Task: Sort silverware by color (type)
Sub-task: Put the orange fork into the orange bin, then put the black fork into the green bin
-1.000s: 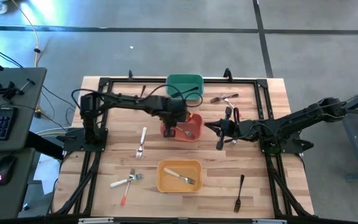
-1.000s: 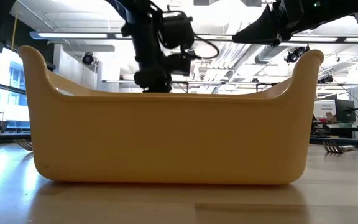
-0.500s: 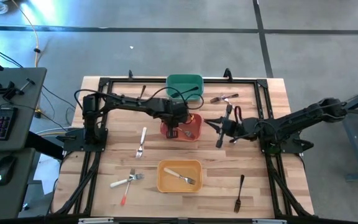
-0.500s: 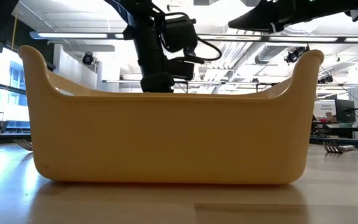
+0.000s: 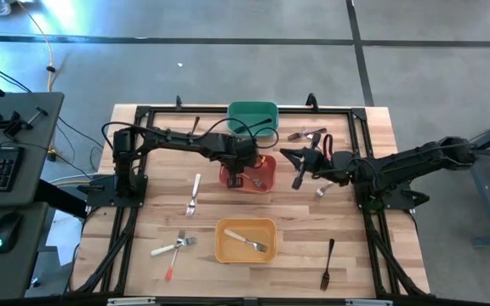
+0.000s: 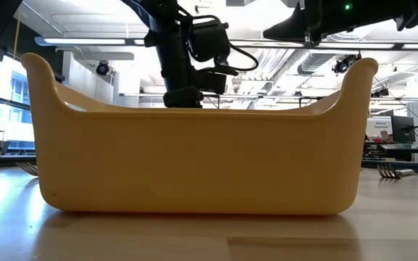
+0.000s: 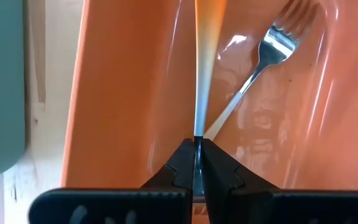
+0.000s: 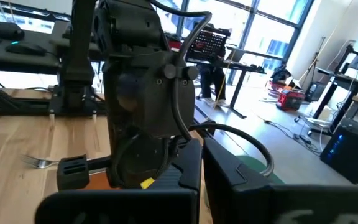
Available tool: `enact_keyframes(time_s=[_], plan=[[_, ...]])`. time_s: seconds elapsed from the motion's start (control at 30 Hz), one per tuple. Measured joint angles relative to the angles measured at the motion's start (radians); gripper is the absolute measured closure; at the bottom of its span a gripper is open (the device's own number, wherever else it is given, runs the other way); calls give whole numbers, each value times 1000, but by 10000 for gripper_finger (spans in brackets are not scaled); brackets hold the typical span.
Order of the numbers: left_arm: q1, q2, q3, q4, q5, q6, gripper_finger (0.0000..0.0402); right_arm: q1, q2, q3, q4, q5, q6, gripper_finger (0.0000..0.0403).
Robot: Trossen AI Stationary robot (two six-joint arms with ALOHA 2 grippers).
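My left gripper (image 5: 235,179) (image 7: 197,149) points steeply down into the red bin (image 5: 268,167), shut on a thin utensil (image 7: 201,93) that fades from silver to orange. A silver-headed fork (image 7: 272,50) lies on the bin's floor beside it. My right gripper (image 5: 285,155) (image 8: 202,163) hovers level to the right of the red bin, shut, with nothing showing between its fingers. A white-handled fork (image 5: 247,240) lies in the yellow bin (image 5: 225,252). More silverware lies on the table: a white-handled fork (image 5: 193,194), a pair (image 5: 174,247) near the left, a dark fork (image 5: 327,264). My left gripper pinches the utensil's thin silver end (image 7: 197,134) between its two fingers. The fingers come from above, slanting steeply down. The utensil runs on past the fingertips in line with them, its orange end (image 7: 207,25) low in the red bin. I cannot tell whether that end touches the floor.
The green bin (image 5: 253,116) stands at the far edge behind the red one. Forks lie at the far right (image 5: 306,134), with an orange-red-handled one (image 5: 326,143) and a fork (image 5: 321,191) under the right arm. In the low view the yellow bin (image 6: 194,159) blocks most of the table.
My right gripper has swung toward the table's far edge and risen a little, still shut. That uncovered a fork on the table below its arm.
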Motion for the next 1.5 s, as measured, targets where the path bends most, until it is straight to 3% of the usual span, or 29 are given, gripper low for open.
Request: enact_keyframes(time_s=[0.33, 0.53, 0.77, 0.97, 1.1, 1.27, 1.5], plan=[[0, 4, -64, 55, 0, -24, 398, -1, 0, -1, -16, -2, -47, 403], [0, 4, -95, 95, 0, -8, 378, -1, 0, 42, -49, -2, -133, 403], [-3, 4, -95, 140, -7, 115, 351, -1, 0, 185, -254, 7, -93, 403], [-12, -38, -117, 256, 65, 51, 392, -2, 0, 222, -323, 74, 21, 402], [-16, -94, -208, 446, 135, 5, 396, -25, 0, 221, -454, 86, 115, 402], [-16, -208, -391, 718, 137, -57, 401, -110, 6, 221, -603, 68, 252, 402], [-40, -421, -685, 1091, 138, -167, 399, -309, 29, 220, -710, -121, 228, 399]])
